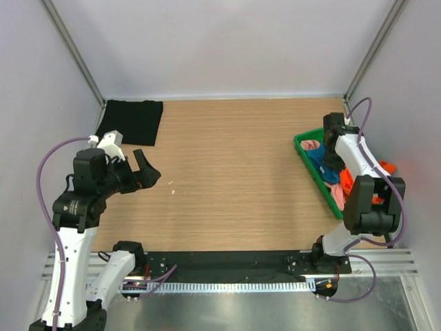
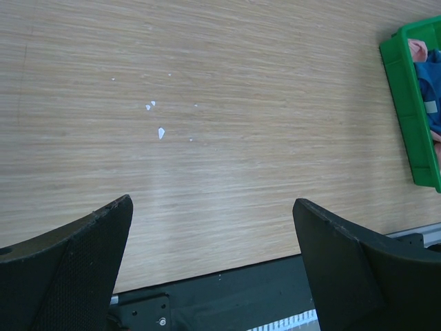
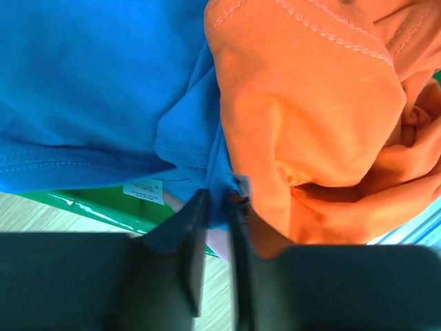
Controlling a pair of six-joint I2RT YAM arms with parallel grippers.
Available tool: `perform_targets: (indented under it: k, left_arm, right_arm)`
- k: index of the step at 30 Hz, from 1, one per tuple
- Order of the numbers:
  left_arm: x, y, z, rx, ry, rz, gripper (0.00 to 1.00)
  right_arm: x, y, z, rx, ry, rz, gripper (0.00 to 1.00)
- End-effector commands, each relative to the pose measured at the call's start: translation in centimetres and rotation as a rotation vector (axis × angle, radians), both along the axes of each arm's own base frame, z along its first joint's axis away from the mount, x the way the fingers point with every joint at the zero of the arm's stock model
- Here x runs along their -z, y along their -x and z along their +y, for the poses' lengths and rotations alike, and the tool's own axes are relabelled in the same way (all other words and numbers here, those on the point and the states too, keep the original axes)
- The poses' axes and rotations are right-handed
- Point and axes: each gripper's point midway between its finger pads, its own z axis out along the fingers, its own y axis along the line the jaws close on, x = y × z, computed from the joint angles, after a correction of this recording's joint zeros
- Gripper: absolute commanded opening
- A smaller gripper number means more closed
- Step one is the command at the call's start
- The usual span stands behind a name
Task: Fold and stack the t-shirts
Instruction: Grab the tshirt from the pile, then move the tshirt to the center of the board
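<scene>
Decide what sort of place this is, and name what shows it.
Probably a robotics lab test cell: plain white panels on metal posts enclose a wood-grain table, robot arms are bolted to a rail at its edge, and a green tray holds crumpled t-shirts.

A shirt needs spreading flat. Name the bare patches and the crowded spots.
Free: the wide wooden middle of the table, bordered by the black t-shirt at the far-left corner, the green tray on the right and the open left gripper at the left. Crowded: the tray, where the right gripper pinches the teal-blue t-shirt beside the orange t-shirt.
</scene>
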Motion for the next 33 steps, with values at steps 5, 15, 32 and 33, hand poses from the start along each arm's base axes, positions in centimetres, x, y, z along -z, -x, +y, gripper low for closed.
perform_targets:
  k: [5,15,32,33]
  left_arm:
    - [-1.5,0.2,0.0,0.024,-0.018,-0.053,0.99]
    - [-4.7,-0.2,-0.4,0.034,-0.002,-0.144,0.97]
    - [-9.6,3.3,-0.1,-0.039,0.100,-0.251,1.00]
    - [-9.9,3.7,0.0,-0.045,0.108,-0.266,1.00]
  right_arm:
    - [-3.7,-2.3,-1.3,0.028,0.070,-0.100,0.02]
    - [-28.6,-11.0,-3.2,0.155,0.158,-0.972,0.01]
    - [-57.7,-5.3,19.0,-0.705,-0.703,-1.814,0.01]
    - [-58.2,-4.2,21.4,-0.723,-0.882,-1.801,0.01]
